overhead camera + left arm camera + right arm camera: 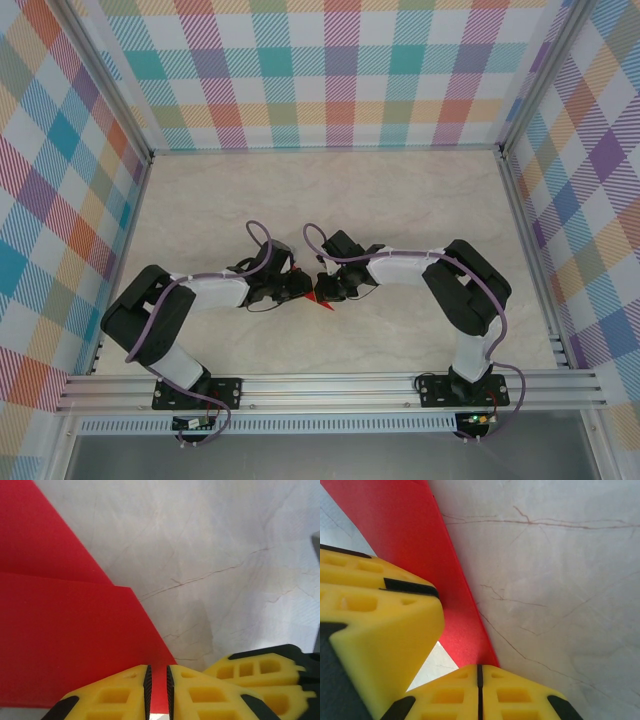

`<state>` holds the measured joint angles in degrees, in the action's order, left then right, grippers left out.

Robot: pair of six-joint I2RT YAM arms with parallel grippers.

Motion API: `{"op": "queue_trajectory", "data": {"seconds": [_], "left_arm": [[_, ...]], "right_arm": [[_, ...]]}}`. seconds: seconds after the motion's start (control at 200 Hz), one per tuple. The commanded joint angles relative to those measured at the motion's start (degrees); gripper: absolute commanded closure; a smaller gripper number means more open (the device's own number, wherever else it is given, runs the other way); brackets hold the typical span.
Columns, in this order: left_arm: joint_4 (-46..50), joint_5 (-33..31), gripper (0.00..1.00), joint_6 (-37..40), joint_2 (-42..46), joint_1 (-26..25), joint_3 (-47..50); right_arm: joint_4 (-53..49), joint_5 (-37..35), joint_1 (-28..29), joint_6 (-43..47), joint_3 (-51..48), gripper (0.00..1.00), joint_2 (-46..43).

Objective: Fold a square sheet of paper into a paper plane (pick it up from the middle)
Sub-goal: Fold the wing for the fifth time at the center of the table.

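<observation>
The left gripper (157, 692) is at the edge of the folded red paper (60, 630) with part-open fingers. The right gripper (480, 692), fingers pressed together on the paper's pointed tip, meets it above the marbled bench (400, 200).

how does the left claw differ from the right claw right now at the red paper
The left claw has a thin gap between its yellow fingers, with the red paper beneath it; the right claw is shut tight, fingers meeting at the paper's edge. The left claw's paper spreads wide with a fold step; the right claw's is a narrow strip. Both meet mid-table over it.
</observation>
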<state>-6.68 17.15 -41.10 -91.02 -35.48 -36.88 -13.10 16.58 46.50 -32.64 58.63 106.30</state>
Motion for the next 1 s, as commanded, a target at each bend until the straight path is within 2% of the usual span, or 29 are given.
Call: {"op": "queue_trajectory", "data": {"seconds": [0.0,0.41,0.995], "left_arm": [[-0.1,-1.0,0.82,-0.9,-1.2,-0.8,0.4],[1.7,-15.0,0.83,-4.9,1.0,-0.2,5.4],[6.9,-17.8,0.83,-4.5,3.3,8.9,5.8]], "right_arm": [[-3.5,-2.7,0.2,-0.4,-1.2,0.92,3.5],[-8.0,-6.9,0.2,1.1,-3.0,0.91,6.2],[-12.6,-11.9,0.2,0.6,-2.9,0.92,9.0]]}}
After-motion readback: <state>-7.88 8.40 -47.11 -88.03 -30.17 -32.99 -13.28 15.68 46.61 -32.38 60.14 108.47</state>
